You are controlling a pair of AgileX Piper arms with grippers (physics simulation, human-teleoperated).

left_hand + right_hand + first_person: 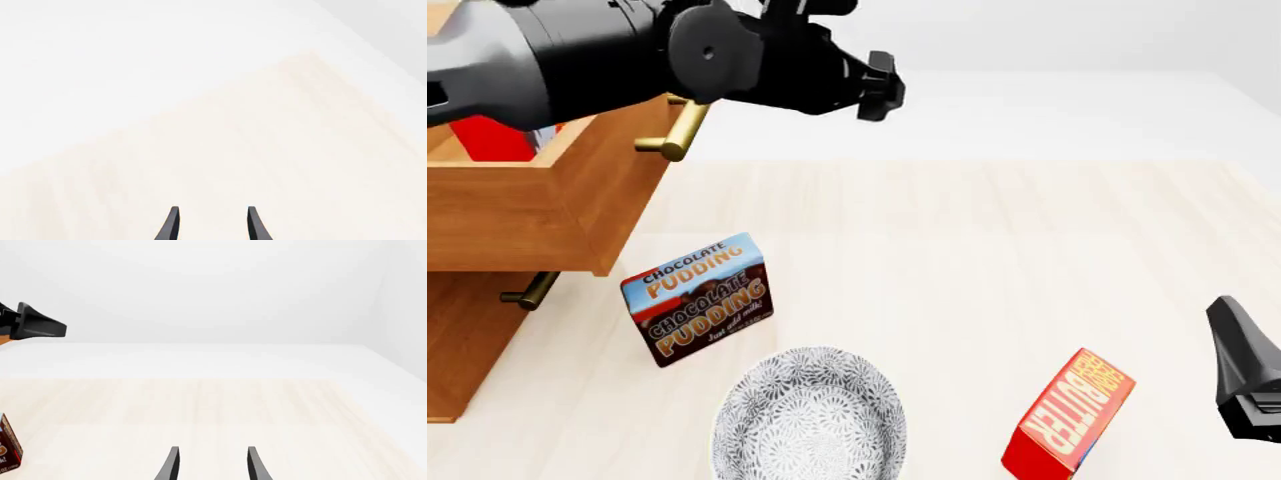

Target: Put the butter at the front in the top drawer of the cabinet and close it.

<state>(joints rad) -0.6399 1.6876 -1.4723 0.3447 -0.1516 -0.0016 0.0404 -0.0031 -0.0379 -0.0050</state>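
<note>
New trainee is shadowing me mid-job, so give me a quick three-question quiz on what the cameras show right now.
1. True or false: the top drawer stands open.
2. What lies nearest the patterned bowl? A) chocolate pudding box B) cabinet C) right gripper
3. Fill in: the butter on the table stands between the bowl and the ____ gripper.

Key: 1 true; 2 A; 3 right.
</note>
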